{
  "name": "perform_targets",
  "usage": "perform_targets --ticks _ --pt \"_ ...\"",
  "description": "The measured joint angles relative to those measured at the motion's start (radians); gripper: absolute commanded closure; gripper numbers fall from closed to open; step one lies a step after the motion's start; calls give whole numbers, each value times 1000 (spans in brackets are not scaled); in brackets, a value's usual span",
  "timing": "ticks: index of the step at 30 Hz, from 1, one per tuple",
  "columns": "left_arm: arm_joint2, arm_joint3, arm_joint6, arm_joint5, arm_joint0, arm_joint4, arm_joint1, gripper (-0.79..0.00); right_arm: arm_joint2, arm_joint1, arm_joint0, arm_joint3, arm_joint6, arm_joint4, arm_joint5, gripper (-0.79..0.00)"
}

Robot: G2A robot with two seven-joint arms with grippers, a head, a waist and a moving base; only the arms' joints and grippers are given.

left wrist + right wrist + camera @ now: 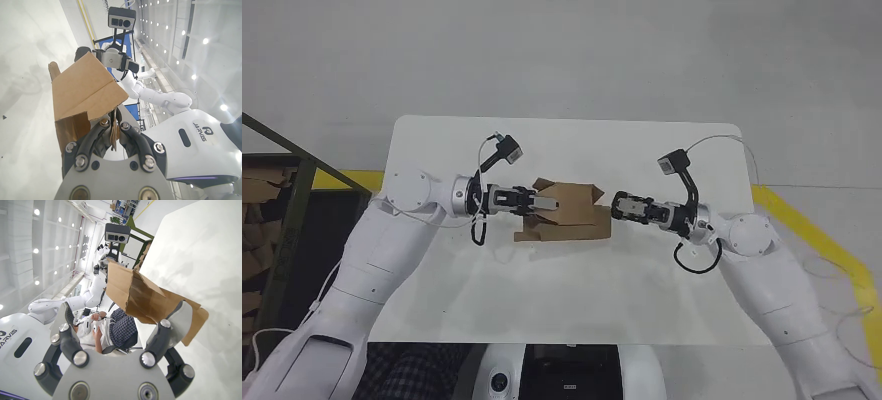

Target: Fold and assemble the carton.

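A brown cardboard carton (567,212), partly opened with loose flaps, is held up above the middle of the white table (442,300). My left gripper (545,203) is at the carton's left end, shut on a thin flap edge (114,132) that sticks out between its fingers (105,123). The carton's folded panel (83,89) rises just beyond them. My right gripper (615,207) stands open at the carton's right end. One of its fingers (182,313) lies against a low flap (196,317), the other (65,311) is well clear of the carton (136,294).
A dark green frame with cardboard scraps (267,200) stands off the table's left side. Yellow floor tape (802,215) runs past the right edge. Bare tabletop lies in front of and behind the carton.
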Motion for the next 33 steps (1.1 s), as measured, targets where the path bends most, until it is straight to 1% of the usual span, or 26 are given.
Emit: perform_targets --ticks 8,14,23,28,33 --pt "19 4 -12 -21 0 -2 -5 0 -49 -20 29 24 23 78 -6 -785" --pt "32 11 22 -45 -3 31 -10 0 -67 -28 32 24 38 96 10 -785" --pt "20 31 77 -64 -3 57 -10 0 -26 -19 13 21 33 63 29 -785" --pt "21 33 74 -63 -1 59 -11 0 -17 -18 1 -12 47 74 32 -785" --pt "26 27 50 -64 1 43 -12 0 -30 -23 5 -6 46 75 36 -785"
